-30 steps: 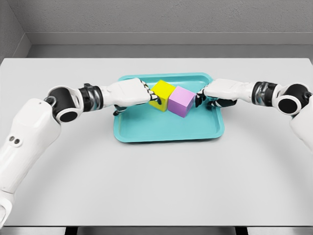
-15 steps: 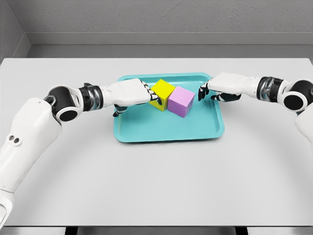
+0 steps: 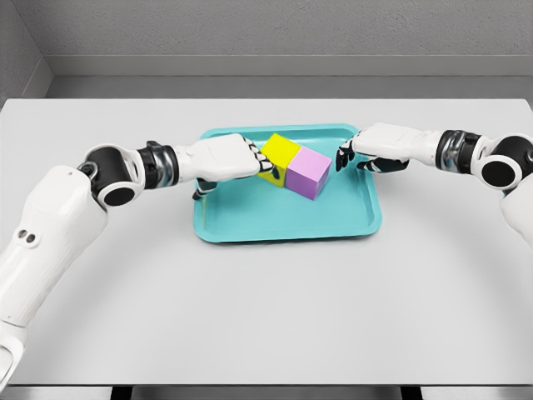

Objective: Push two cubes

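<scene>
A yellow cube (image 3: pixel 278 156) and a purple cube (image 3: pixel 307 172) sit side by side, faces touching, on a teal tray (image 3: pixel 250 221). My left hand (image 3: pixel 250 158) has its fingers curled, holding nothing, with the fingertips pressed against the yellow cube's left face. My right hand (image 3: pixel 346 157) also has curled fingers and sits just right of the purple cube, a small gap between its fingertips and the cube's right side.
The tray lies in the middle of a grey table (image 3: pixel 266 308). A grey wall (image 3: pixel 266 33) runs along the back, behind the table's far edge.
The right hand pulled back from the purple cube and rose slightly. The left hand nudged the yellow cube right, and both cubes turned to line up flush.
</scene>
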Motion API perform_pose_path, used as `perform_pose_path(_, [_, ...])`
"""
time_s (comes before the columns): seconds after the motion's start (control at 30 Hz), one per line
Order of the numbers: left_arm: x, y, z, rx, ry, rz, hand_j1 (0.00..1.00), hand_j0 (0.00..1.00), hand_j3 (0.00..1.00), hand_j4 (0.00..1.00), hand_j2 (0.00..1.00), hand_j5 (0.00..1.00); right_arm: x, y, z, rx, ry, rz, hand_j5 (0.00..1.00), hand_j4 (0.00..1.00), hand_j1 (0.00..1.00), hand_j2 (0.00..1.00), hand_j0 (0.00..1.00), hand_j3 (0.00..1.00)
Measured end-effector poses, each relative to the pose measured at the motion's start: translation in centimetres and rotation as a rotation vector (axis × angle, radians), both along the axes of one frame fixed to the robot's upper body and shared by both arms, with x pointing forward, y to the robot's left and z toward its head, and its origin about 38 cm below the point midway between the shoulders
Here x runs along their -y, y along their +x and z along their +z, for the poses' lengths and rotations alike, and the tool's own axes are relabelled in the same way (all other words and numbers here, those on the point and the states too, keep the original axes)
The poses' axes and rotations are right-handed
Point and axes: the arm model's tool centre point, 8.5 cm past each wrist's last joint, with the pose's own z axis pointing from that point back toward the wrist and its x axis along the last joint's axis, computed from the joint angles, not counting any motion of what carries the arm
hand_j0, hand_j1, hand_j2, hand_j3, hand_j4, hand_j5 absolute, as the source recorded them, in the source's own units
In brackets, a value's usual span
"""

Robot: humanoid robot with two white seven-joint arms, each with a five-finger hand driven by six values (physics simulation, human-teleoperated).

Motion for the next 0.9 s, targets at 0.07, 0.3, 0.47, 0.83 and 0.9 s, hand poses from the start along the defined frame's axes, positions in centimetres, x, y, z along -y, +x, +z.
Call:
perform_pose_path(0.07, [0.1,0.0,0.0,0.004,0.002,-0.003,0.78,0.78,0.78,0.78,0.78,0.78,0.0,0.0,0.0,0.0,0.0,0.001,0.55,0.55,0.55,0.55,0.55,0.55])
perform_pose_path(0.3, [0.0,0.1,-0.1,-0.007,-0.013,0.006,0.9,0.9,0.9,0.9,0.9,0.9,-0.1,0.1,0.2,0.005,0.002,0.003,0.54,0.54,0.54,0.54,0.54,0.54])
perform_pose_path(0.47, [-0.4,0.0,-0.4,-0.018,-0.02,0.015,0.73,0.73,0.73,0.73,0.73,0.73,-0.2,0.2,0.5,0.01,0.001,0.004,0.55,0.55,0.55,0.55,0.55,0.55])
perform_pose_path(0.83, [-2.6,-0.1,0.5,-0.075,-0.045,0.041,0.61,0.61,0.61,0.61,0.61,0.61,-0.4,0.2,0.5,0.011,-0.003,0.011,0.55,0.55,0.55,0.55,0.55,0.55])
perform_pose_path(0.9, [-3.7,-0.4,1.1,-0.073,-0.05,0.043,0.61,0.61,0.61,0.61,0.61,0.61,-0.4,0.2,0.6,0.012,-0.003,0.012,0.55,0.55,0.55,0.55,0.55,0.55])
